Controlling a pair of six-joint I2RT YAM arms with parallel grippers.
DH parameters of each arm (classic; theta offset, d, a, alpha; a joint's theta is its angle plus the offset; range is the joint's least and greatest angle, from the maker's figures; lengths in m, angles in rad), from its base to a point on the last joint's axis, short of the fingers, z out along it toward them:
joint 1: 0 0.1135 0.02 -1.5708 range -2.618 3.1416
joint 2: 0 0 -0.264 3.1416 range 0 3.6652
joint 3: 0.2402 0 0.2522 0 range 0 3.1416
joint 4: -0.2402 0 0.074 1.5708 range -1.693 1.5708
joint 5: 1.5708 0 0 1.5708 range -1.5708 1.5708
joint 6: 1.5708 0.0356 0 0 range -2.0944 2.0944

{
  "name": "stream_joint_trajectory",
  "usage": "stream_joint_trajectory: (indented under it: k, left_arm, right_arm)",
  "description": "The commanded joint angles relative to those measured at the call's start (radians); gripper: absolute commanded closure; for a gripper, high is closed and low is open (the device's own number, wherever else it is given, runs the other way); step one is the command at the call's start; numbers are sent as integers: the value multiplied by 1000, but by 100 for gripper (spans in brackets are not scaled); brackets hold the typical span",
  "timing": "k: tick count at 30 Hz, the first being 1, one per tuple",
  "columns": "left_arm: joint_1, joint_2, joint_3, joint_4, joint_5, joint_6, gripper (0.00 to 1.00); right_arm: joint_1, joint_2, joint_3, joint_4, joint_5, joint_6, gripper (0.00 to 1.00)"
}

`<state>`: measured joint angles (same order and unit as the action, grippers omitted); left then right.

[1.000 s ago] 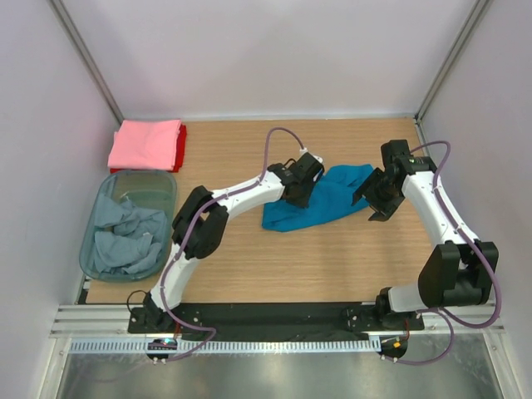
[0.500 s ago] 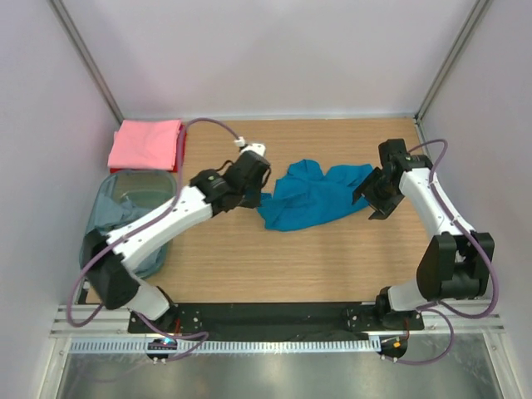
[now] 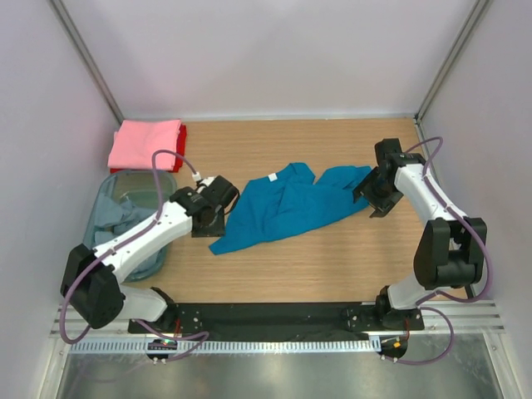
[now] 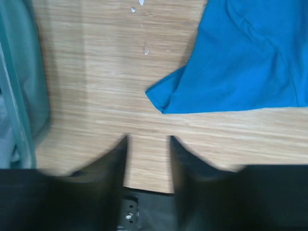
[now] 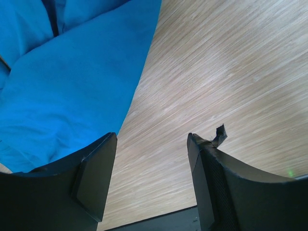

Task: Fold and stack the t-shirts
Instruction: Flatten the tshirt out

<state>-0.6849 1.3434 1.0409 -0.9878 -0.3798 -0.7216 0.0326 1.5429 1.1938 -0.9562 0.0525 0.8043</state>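
Observation:
A teal t-shirt [image 3: 287, 208] lies spread out and rumpled across the middle of the table. My left gripper [image 3: 208, 229] hovers at its lower left corner [image 4: 161, 98]. In the left wrist view the left gripper [image 4: 148, 144] is open, with only bare wood between its fingers, and the corner lies just ahead. My right gripper [image 3: 372, 199] stands open beside the shirt's right edge [image 5: 72, 72]. The right gripper [image 5: 150, 163] holds nothing. A folded pink t-shirt [image 3: 148, 143] rests on a red one [image 3: 182, 145] at the back left.
A translucent plastic bin [image 3: 141, 173] stands at the left, holding crumpled pale grey-blue shirts [image 3: 125, 237]. Its wall [image 4: 19, 96] is close on the left of my left gripper. Pale walls with metal posts close in the table on three sides.
My left arm swung left and toward the near edge, dragging the teal shirt's edge and spreading it out. It then let go and its jaws opened. The right arm barely moved.

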Motion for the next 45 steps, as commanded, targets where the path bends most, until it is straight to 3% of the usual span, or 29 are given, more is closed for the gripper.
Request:
stream_joint_trajectory:
  k: [1, 4, 9, 15, 18, 21, 24, 31, 37, 45]
  left_arm:
    - [10, -7, 91, 18, 27, 19, 51]
    - [53, 36, 149, 122, 122, 88, 44]
    - [149, 261, 320, 201, 281, 145, 46]
    - [216, 529, 536, 161, 374, 203, 49]
    - [219, 559, 562, 118, 369, 231, 49]
    - [219, 545, 535, 84, 410, 241, 49]
    - [219, 467, 414, 69, 430, 260, 49]
    - [217, 270, 98, 142, 444, 255, 46]
    - [217, 338, 102, 179, 447, 271, 45]
    - [217, 416, 133, 212, 472, 275, 45]
  right_arm:
    - [0, -9, 24, 16, 27, 7, 33]
    - [0, -18, 32, 13, 20, -13, 33]
    - [0, 14, 76, 8, 32, -53, 33]
    - [0, 95, 194, -7, 12, -83, 33]
    - [0, 129, 208, -7, -40, -100, 33]
    - [0, 138, 184, -7, -40, -106, 33]
    - [0, 129, 106, 17, -100, -108, 33]
    - [0, 140, 26, 123, -72, -122, 30]
    - [-10, 180, 101, 103, 59, -74, 30]
    - [-51, 241, 164, 94, 73, 44, 29]
